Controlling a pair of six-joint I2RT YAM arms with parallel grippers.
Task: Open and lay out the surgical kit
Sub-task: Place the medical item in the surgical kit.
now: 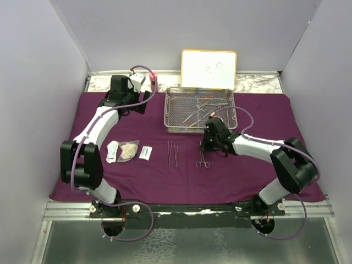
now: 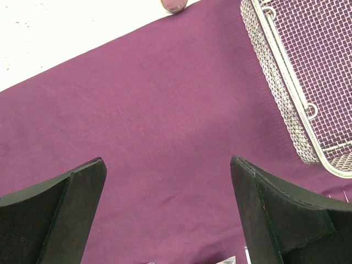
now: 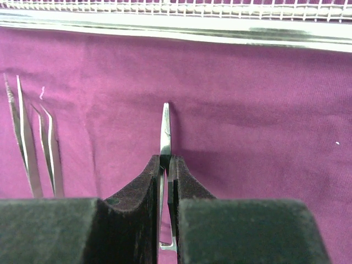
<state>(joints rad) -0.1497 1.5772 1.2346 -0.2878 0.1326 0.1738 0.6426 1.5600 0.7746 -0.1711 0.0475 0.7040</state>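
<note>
Lay-out step: your right end effector (image 3: 165, 165) is clamped on a slim steel clamp (image 3: 165, 124), down at the dark purple cloth wrap (image 1: 165, 181) just in front of the silver wire-mesh tray (image 3: 181, 30). Your left end effector (image 2: 168, 165) gapes empty, left of the tray. Next, I'd say: set the clamp flat and release.

framed whiteboard (image 1: 209, 69) standing at back; pink-capped bottle (image 1: 153, 76) left of it.

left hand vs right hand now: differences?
The left hand stands wide open and empty; the right hand is shut on a steel clamp. The left hand is left of the mesh tray; the right hand is at the tray's near side. Both are over the purple cloth.
</note>
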